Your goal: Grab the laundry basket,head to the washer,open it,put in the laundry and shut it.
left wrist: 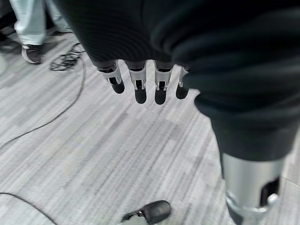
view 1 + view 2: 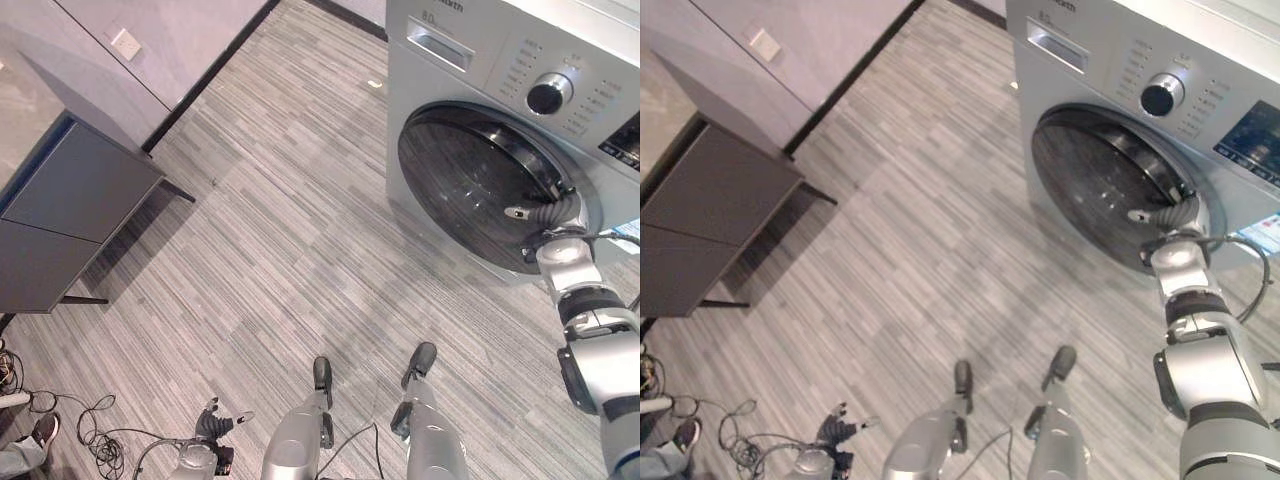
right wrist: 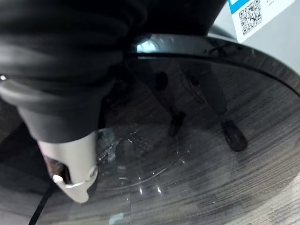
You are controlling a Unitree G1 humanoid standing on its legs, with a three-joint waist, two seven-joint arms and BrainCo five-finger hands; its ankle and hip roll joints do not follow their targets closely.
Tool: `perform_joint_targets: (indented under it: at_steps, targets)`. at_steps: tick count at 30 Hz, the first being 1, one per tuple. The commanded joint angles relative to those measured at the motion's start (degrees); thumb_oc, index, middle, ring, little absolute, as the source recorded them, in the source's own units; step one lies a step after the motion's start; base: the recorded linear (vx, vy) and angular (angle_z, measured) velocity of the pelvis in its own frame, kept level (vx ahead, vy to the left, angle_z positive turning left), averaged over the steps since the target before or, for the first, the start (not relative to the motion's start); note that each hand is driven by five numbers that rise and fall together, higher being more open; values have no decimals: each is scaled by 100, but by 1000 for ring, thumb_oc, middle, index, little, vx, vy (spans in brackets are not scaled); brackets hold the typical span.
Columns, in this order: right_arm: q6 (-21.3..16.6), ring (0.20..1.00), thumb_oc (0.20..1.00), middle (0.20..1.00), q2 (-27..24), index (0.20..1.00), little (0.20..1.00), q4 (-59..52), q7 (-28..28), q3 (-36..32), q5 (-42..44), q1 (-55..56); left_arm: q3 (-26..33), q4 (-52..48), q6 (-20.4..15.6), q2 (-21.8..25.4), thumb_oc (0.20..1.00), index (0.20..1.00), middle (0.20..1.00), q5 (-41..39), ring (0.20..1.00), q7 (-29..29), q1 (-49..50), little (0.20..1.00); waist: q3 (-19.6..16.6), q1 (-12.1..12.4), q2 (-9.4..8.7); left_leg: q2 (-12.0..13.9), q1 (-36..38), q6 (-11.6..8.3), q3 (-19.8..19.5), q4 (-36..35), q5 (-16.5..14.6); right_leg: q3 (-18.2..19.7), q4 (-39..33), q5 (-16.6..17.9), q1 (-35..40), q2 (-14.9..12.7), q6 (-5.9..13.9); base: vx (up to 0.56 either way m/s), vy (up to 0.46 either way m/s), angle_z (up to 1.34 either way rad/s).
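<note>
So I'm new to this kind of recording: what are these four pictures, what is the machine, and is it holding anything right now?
The machine is a two-legged humanoid robot with silver arms and fingered hands. The two wide pictures come from a stereo camera on its head, looking down at the floor in front of it. The other two come from cameras on its wrists, looking along each hand from very close.

Ahead stands a silver washer with a round dark glass door; I cannot tell whether it is shut or partly open. The right hand reaches to the door's edge; its fingers are partly hidden there, so I cannot tell whether they grip anything. The right wrist picture mostly shows the door glass.

The left hand hangs low beside the robot, fingers straight, holding nothing. A dark cabinet stands at the left. A person's shoe and some cables lie on the striped floor.
</note>
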Motion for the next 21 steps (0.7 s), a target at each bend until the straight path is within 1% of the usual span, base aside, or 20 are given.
perform_joint_targets:
  at_steps: [1, 2, 3, 4, 5, 6, 7, 10, 11, 13, 15, 16, 17, 18, 19, 20, 21]
  targets:
    - [-257, 1000, 1000, 1000, 1094, 1000, 1000, -494, 51, 557, 21, 303, -334, 197, -98, 240, 1000, 1000, 1000, -180, 1000, 223, -208, 1000, -149, 105, -452, 368, -298, -102, -101, 38, 97, 466, 2, -1042, 496, -442, 533, 23, -35, -15]
    - [-235, 1000, 1000, 1000, 1394, 1000, 1000, -804, 47, 623, -4, 593, -304, 202, -87, 211, 1000, 1000, 1000, -196, 1000, 255, -216, 1000, -148, 69, -475, 388, -258, -99, -92, 44, 84, 474, 2, -1054, 535, -418, 512, 16, -21, -14]
    - [-234, 1000, 1000, 1000, 1394, 1000, 1000, -806, 46, 623, -5, 595, -305, 201, -87, 211, 1000, 1000, 1000, -196, 1000, 255, -215, 1000, -148, 69, -476, 388, -258, -99, -92, 44, 84, 474, 2, -1054, 535, -418, 512, 41, -36, -12]
    - [-212, 1000, 1000, 1000, 2002, 1000, 1000, -1331, 121, 754, 18, 1292, -215, 221, -38, 125, 1000, 1000, 1000, -232, 1000, 301, -198, 1000, -167, -9, -535, 453, -139, -99, -82, 93, 24, 460, 2, -1100, 678, -367, 462, 43, -44, -10]
    - [-213, 1000, 1000, 1000, 2267, 1000, 1000, -1466, 170, 828, 83, 1580, -192, 195, -28, 112, 1000, 1000, 1000, -232, 1000, 316, -179, 1000, -183, -31, -553, 478, -88, -98, -81, 115, -5, 453, 2, -1120, 741, -350, 443, 43, -44, -8]
    - [-213, 1000, 1000, 1000, 2267, 1000, 1000, -1466, 170, 828, 82, 1580, -192, 195, -28, 113, 1000, 1000, 1000, -232, 1000, 316, -178, 1000, -183, -32, -553, 478, -88, -98, -81, 115, -5, 453, 2, -1120, 741, -350, 443, 65, -56, -3]
    - [-234, 1000, 1000, 1000, 2796, 1000, 1000, -1519, 315, 914, 415, 2138, -166, 72, -11, 89, 1000, 1000, 1000, -246, 1000, 324, -132, 1000, -247, -69, -606, 531, 34, -103, -84, 214, -98, 435, 2, -1153, 913, -301, 404, 61, -55, -2]
    - [-189, 1000, 1000, 1000, 3282, 1000, 1000, -1237, 483, 1330, 382, 2540, -199, -47, -11, 109, 1000, 1000, 1000, -204, 1000, 389, -116, 1000, -353, -83, -675, 594, 200, -128, -82, 324, -189, 396, 2, -1238, 1144, -233, 364, 68, -69, 4]
    - [-126, 1000, 1000, 1000, 3525, 1000, 1000, -875, 500, 1507, 306, 2719, -278, -68, -6, 101, 1000, 1000, 1000, -141, 1000, 453, -107, 1000, -441, -79, -702, 655, 332, -150, -68, 373, -244, 375, 2, -1312, 1301, -180, 338, 59, -68, 0]
    - [-79, 1000, 1000, 1000, 3660, 1000, 1000, -489, 471, 1508, 305, 2803, -405, -256, -25, 127, 1000, 1000, 1000, -59, 1000, 499, -82, 1000, -508, -80, -702, 718, 423, -180, -49, 433, -267, 367, 2, -1390, 1437, -121, 306, 47, -75, 3]
    - [-56, 1000, 1000, 1000, 3645, 1000, 1000, -150, 429, 1394, 294, 2860, -543, -1086, -174, 365, 1000, 1000, 1000, 68, 1000, 497, 12, 1000, -568, -50, -684, 785, 477, -214, -64, 504, -276, 361, 2, -1470, 1550, -45, 276, 32, -104, 9]
    - [-67, 1000, 1000, 1000, 3587, 1000, 1000, -27, 396, 1255, 286, 2897, -520, -1804, -283, 596, 1000, 1000, 1000, 46, 1000, 448, 115, 1000, -592, -20, -675, 828, 496, -239, -89, 549, -261, 351, 2, -1510, 1613, 1, 253, 17, -80, 7]
    - [-67, 1000, 1000, 1000, 3588, 1000, 1000, -26, 396, 1255, 286, 2897, -519, -1808, -280, 599, 1000, 1000, 1000, 46, 1000, 447, 118, 1000, -592, -20, -676, 828, 497, -239, -89, 549, -261, 351, 2, -1510, 1613, 1, 253, 39, -147, 11]
    - [-56, 1000, 1000, 1000, 3397, 1000, 1000, 151, 349, 943, 293, 3053, -288, -3323, -629, 1083, 1000, 1000, 1000, -164, 1000, 302, 376, 1000, -608, 35, -653, 911, 534, -289, -142, 660, -185, 327, 2, -1580, 1727, 104, 204, 38, -156, 18]
    - [-62, 1000, 1000, 1000, 3307, 1000, 1000, 169, 343, 824, 253, 3148, -169, -3979, -745, 1311, 1000, 1000, 1000, -280, 1000, 127, 523, 1000, -612, 37, -651, 974, 563, -327, -147, 713, -120, 318, 2, -1619, 1787, 160, 176, 38, -160, 16]
    - [-61, 1000, 1000, 1000, 3318, 1000, 1000, 166, 344, 827, 250, 3159, -147, -4036, -714, 1335, 1000, 1000, 1000, -292, 1000, 112, 566, 1000, -615, 34, -657, 982, 572, -333, -147, 713, -120, 319, 2, -1622, 1795, 168, 171, 46, -164, 15]
    - [-67, 1000, 1000, 1000, 3069, 1000, 1000, 214, 406, 562, 107, 3415, 136, -5171, -902, 1823, 1000, 1000, 1000, -429, 1000, -325, 774, 1000, -643, 14, -651, 1113, 642, -399, -113, 831, 19, 330, 2, -1704, 1906, 308, 119, 38, -112, 11]
